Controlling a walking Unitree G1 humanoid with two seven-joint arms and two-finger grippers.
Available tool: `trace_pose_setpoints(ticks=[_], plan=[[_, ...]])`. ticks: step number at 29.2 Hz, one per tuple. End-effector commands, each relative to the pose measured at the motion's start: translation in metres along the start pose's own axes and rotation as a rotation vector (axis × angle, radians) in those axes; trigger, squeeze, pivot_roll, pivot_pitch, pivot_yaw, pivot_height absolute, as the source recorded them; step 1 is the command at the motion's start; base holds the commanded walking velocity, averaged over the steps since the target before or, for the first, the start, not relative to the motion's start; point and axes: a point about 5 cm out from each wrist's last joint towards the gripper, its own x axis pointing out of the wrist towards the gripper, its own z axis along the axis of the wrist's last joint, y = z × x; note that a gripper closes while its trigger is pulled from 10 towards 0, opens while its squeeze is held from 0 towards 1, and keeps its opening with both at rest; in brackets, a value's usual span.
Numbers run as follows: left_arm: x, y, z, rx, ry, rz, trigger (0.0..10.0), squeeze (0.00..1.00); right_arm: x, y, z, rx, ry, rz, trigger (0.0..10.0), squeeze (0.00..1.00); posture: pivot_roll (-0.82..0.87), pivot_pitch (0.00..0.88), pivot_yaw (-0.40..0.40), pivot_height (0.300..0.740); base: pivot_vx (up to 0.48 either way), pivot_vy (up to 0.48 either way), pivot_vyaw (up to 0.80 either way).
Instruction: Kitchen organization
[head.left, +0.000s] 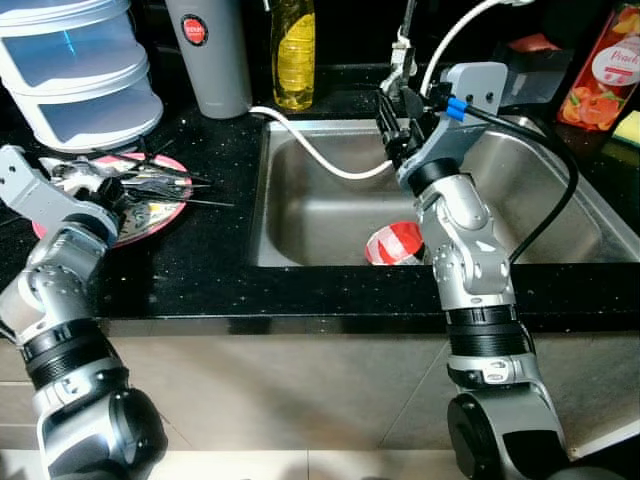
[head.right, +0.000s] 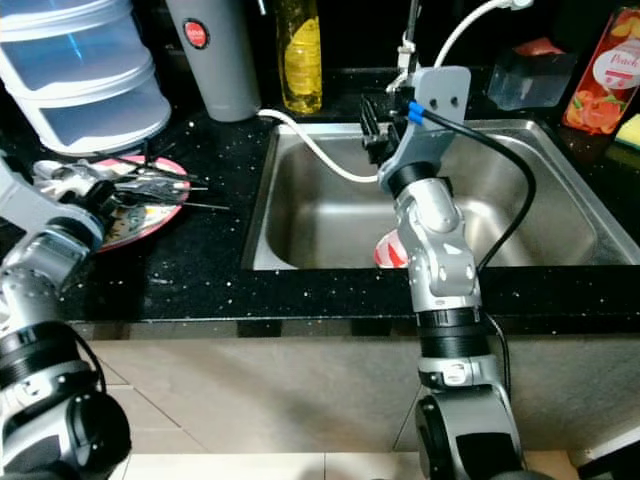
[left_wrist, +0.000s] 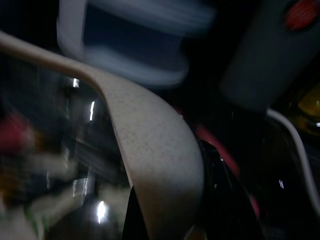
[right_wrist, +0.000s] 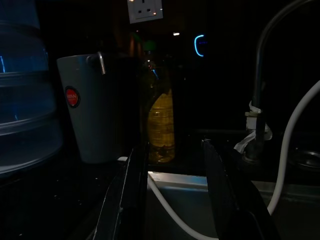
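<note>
One red round label (head.left: 195, 30) on grey container (head.left: 212, 60), wording unreadable.

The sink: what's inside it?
In the sink lies a red-and-white striped cup near the front wall, and a white hose droops in over the rim. The right arm hides part of the cup and the basin floor behind it.

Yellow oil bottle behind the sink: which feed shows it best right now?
The left eye view: the yellow bottle stands lit and sharp beside the grey jug. The right eye view matches. The right wrist view shows it dim, between the right gripper jaws. The left wrist view gives a blurred yellow edge.
</note>
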Motion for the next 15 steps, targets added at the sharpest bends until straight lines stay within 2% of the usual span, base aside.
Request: trace_pose_setpoints(ticks=[1, 2, 3, 5, 8, 9, 10, 12, 14, 15], plan=[[-0.002, -0.009, 0.017, 0.137, -0.106, -0.026, 10.0, 0.00, 0.000, 0.002, 0.002, -0.001, -0.006, 0.008, 10.0, 0.00, -0.01, 0.000, 0.050, 0.740, 0.000, 0.000, 0.00], [-0.002, -0.009, 0.017, 0.137, -0.106, -0.026, 10.0, 0.00, 0.000, 0.002, 0.002, -0.001, -0.006, 0.008, 10.0, 0.00, -0.01, 0.000, 0.050, 0.740, 0.000, 0.000, 0.00], [-0.004, -0.021, 0.022, 0.219, -0.148, -0.078, 10.0, 0.00, 0.000, 0.002, 0.002, -0.001, -0.006, 0.007, 10.0, 0.00, -0.01, 0.000, 0.050, 0.740, 0.000, 0.000, 0.00], [-0.006, -0.040, 0.027, 0.330, -0.198, -0.169, 10.0, 0.00, 0.001, 0.001, 0.002, -0.002, -0.006, 0.004, 10.0, 0.00, -0.01, 0.000, 0.052, 0.740, 0.000, 0.000, 0.00], [-0.007, -0.046, 0.028, 0.358, -0.210, -0.199, 10.0, 0.00, 0.001, 0.001, 0.003, -0.002, -0.006, 0.002, 10.0, 0.00, -0.01, 0.000, 0.052, 0.740, 0.000, 0.000, 0.00], [-0.009, -0.058, 0.027, 0.386, -0.211, -0.267, 10.0, 0.00, 0.001, 0.001, 0.003, -0.003, -0.006, -0.003, 10.0, 0.00, -0.01, 0.000, 0.052, 0.740, 0.000, 0.000, 0.00], [-0.012, -0.075, 0.021, 0.396, -0.181, -0.373, 10.0, 0.00, 0.001, -0.001, 0.003, -0.007, -0.006, -0.017, 10.0, 0.00, -0.01, 0.000, 0.052, 0.740, 0.000, 0.000, 0.00], [-0.018, -0.104, 0.002, 0.353, -0.084, -0.574, 10.0, 0.00, 0.001, -0.005, 0.003, -0.012, -0.003, -0.046, 10.0, 0.00, -0.01, 0.000, 0.054, 0.740, 0.000, 0.000, 0.00], [-0.020, -0.127, -0.026, 0.393, 0.048, -0.700, 10.0, 0.00, 0.001, -0.008, 0.003, -0.019, -0.003, -0.068, 10.0, 0.00, -0.03, 0.000, 0.062, 0.740, 0.000, 0.000, 0.00], [-0.020, -0.127, -0.026, 0.393, 0.048, -0.700, 10.0, 0.00, 0.001, -0.008, 0.003, -0.019, -0.003, -0.068, 10.0, 0.00, -0.03, 0.000, 0.062, 0.740, 0.000, 0.000, 0.00]])
